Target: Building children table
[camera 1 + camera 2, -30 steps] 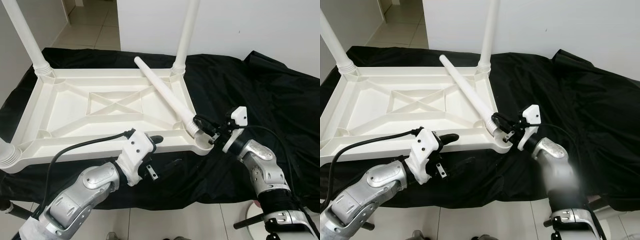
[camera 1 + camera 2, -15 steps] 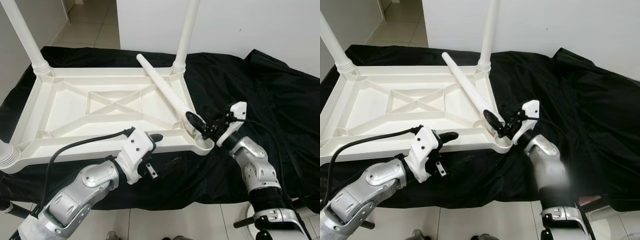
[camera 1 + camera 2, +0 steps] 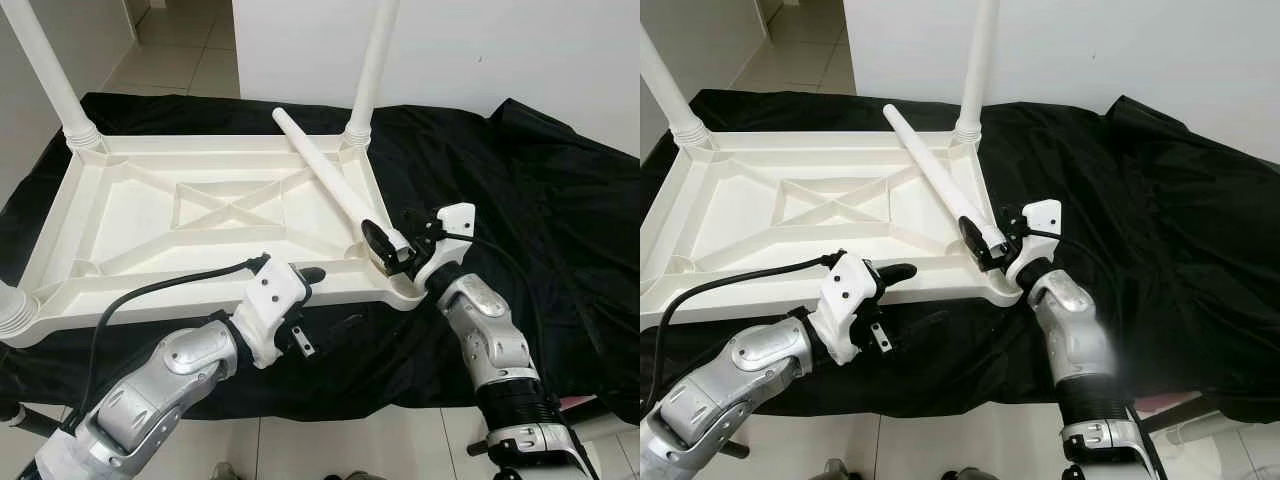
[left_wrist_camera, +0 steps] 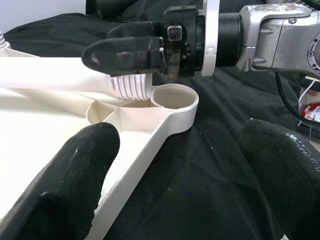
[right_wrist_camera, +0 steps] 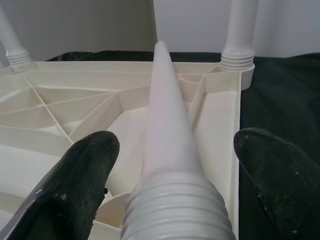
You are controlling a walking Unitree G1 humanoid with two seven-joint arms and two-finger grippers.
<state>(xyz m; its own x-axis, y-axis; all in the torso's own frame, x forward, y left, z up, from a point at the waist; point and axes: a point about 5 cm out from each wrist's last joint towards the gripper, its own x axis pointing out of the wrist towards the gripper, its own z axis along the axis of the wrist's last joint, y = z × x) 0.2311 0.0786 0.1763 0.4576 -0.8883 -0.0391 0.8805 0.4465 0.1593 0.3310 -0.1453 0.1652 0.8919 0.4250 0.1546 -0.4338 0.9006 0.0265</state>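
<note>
The white tabletop [image 3: 200, 150] lies upside down on a black cloth. Legs stand screwed in at its far-left [image 3: 45, 65], far-right [image 3: 375, 60] and near-left [image 3: 10, 305] corners. A loose white leg [image 3: 325, 175] lies slantwise across the frame. Its threaded end [image 4: 130, 87] sits just beside the bare near-right socket [image 4: 172, 96]. My right gripper [image 3: 390, 245] is open, its black fingers [image 5: 85, 170] straddling that threaded end with a gap on each side. My left gripper [image 3: 330, 300] is open and holds nothing. It hovers over the cloth at the table's near rim, facing the socket.
The black cloth [image 3: 520, 170] covers the whole work surface and rises in folds at the right. A white wall [image 3: 500, 40] stands behind, with tiled floor [image 3: 190, 50] at the far left. A black cable [image 3: 150, 295] runs from my left wrist over the near rim.
My right gripper has slid leftward over the loose leg's threaded end, from beside the socket to straddling the thread. The leg and my left gripper have hardly moved.
</note>
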